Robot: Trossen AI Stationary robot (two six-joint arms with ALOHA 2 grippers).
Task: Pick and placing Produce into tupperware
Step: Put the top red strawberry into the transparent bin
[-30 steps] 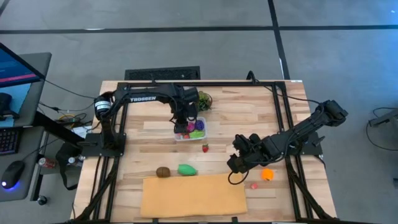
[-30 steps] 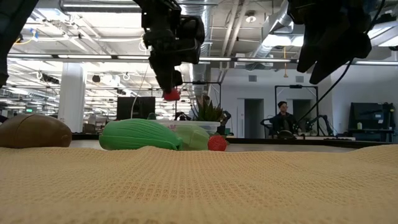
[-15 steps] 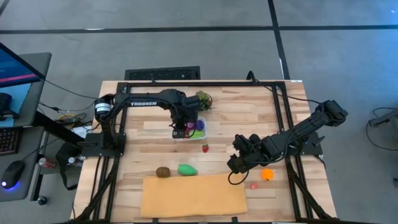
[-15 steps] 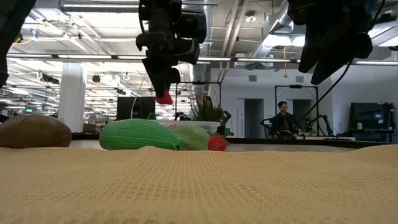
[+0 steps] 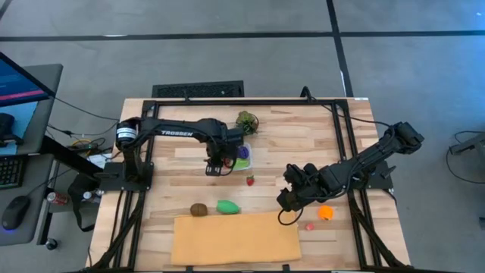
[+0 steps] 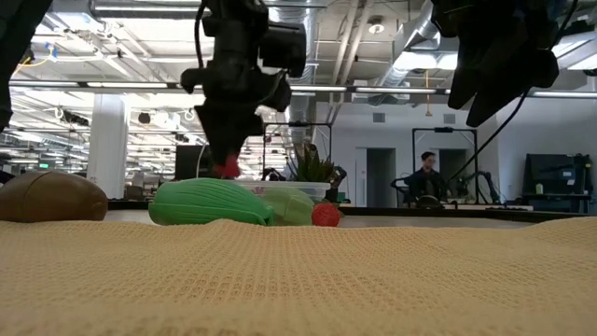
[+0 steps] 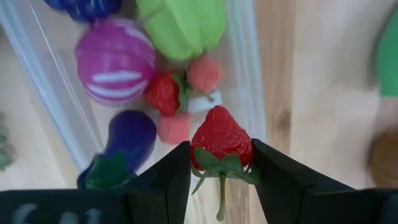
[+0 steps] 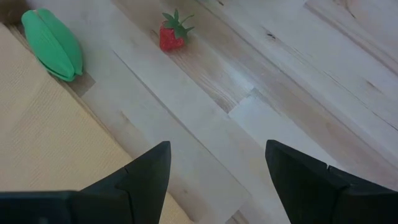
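The tupperware (image 5: 233,157) is sitting on the tabletop (image 5: 303,136) just beside the leafy green bunch (image 5: 246,122), and it is already holding several produce pieces: a pink-and-white striped piece (image 7: 115,67), a light green piece (image 7: 181,25), a purple eggplant-like piece (image 7: 127,135), a small red strawberry (image 7: 163,92) and 2 pink bits. The left tool (image 7: 221,171) is hanging at the tub's rim and is clenching a strawberry (image 7: 221,138) between its 2 fingers, leaf stem trailing back toward the wrist. It is gripping the berry by its leafy end, probably so the red body is dropping clear once the fingers are parting. From the wrist view the berry is lying right over the tub's clear wall, so it may need carrying slightly further inward before release, or it could be tipping onto the wood.

The right tool (image 8: 216,180) is waiting with its fingers spread and nothing between them, well away from the tupperware. Loose produce is lying outside the tub: another strawberry (image 5: 250,180) close to it, a green pod (image 5: 228,206) and a brown piece (image 5: 198,209) farther off along the edge of the tan sheet (image 5: 235,239), and an orange piece (image 5: 326,213) and a pink bit (image 5: 310,226) near the right arm.
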